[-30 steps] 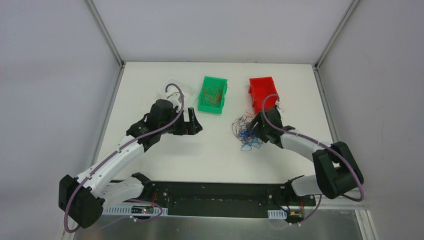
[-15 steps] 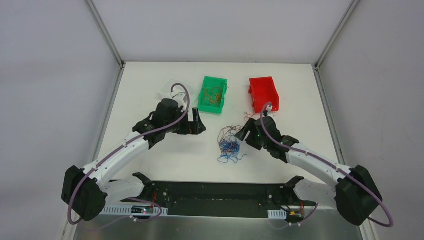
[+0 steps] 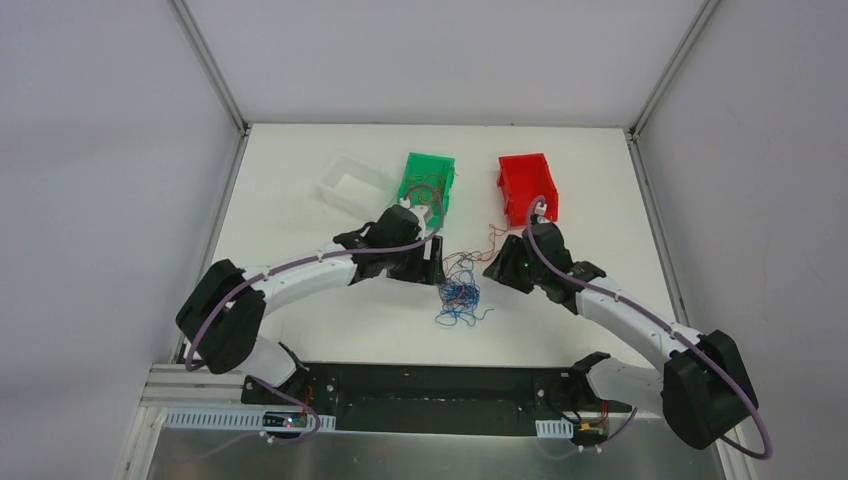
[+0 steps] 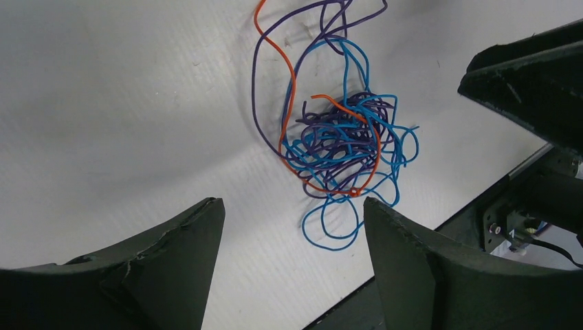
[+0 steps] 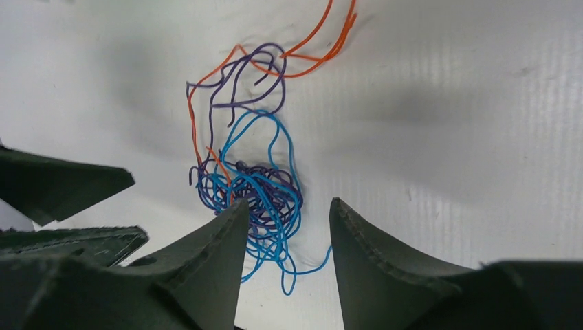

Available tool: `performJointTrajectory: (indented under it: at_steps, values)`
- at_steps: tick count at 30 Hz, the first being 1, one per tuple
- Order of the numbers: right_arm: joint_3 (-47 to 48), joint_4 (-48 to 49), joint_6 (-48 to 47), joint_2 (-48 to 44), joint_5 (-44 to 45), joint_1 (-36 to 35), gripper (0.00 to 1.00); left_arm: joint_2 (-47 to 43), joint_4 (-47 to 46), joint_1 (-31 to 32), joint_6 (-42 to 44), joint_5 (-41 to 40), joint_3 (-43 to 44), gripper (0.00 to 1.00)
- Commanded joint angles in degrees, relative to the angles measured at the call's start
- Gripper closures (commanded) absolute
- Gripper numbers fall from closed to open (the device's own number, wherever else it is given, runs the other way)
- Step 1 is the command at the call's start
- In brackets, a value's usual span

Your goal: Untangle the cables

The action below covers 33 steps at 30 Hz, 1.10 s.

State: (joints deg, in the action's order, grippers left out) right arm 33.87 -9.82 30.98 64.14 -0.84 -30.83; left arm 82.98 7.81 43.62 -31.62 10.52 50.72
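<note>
White table (image 3: 330, 330), pale walls (image 3: 420, 60) round it. Bottom of the top view, nearest us: one dark rail (image 3: 430, 385), with two arms off it, left arm (image 3: 290, 280) and right arm (image 3: 620, 310).

Centre frame, one tangle of cables (image 3: 460, 295) lies on the table in blue, purple and orange-red. It is a knotted ball with loops trailing toward the lower frame and loose ends running up. We cannot count single strands in the knot.

Just left of it is the left gripper (image 3: 430, 268), fingers apart, nothing between them. Its wrist view has the knot ahead of the gap.

Just right of it is the right gripper (image 3: 497, 268), fingers also apart but with a narrower gap. Lower blue loops lie in that gap, not pinched as far as we see.

Step, we judge: both grippers are placed to take hold on opposite sides. The next move needs each to pinch a different strand, then a gentle pull apart.

Far side has three containers: one green bin (image 3: 405, 195) with wires (image 3: 430, 190) in it, one red bin (image 3: 525, 190), one clear tray (image 3: 330, 180) at upper left.
</note>
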Motion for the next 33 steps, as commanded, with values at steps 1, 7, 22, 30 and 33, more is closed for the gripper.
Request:
performJointTrajectory:
  at_steps: [1,7,22,30,33]
  values:
    - [0.9,0.8,-2.5,2.2,-8.0,-1.7,0.52,4.3,-2.2,2.2,-2.7,1.8,3.7,0.26]
    - [0.3,2.9,-1.9,5.9,-9.2,-4.6,0.56,9.1,-2.9,3.7,-4.0,1.6,5.3,0.31]
    - [-0.2,-1.7,-0.4,2.1,-1.2,-5.7,1.0,10.1,-1.8,2.8,-4.1,-4.9,5.5,1.0]
    - [-1.7,-11.2,2.8,-9.0,15.8,-0.6,1.0,-7.0,8.4,-4.4,-1.6,-13.2,-1.4,1.0]
    - [-2.9,-12.8,3.9,-14.0,19.4,1.7,1.0,-15.1,10.9,-9.3,-1.6,-13.1,-4.6,1.0]
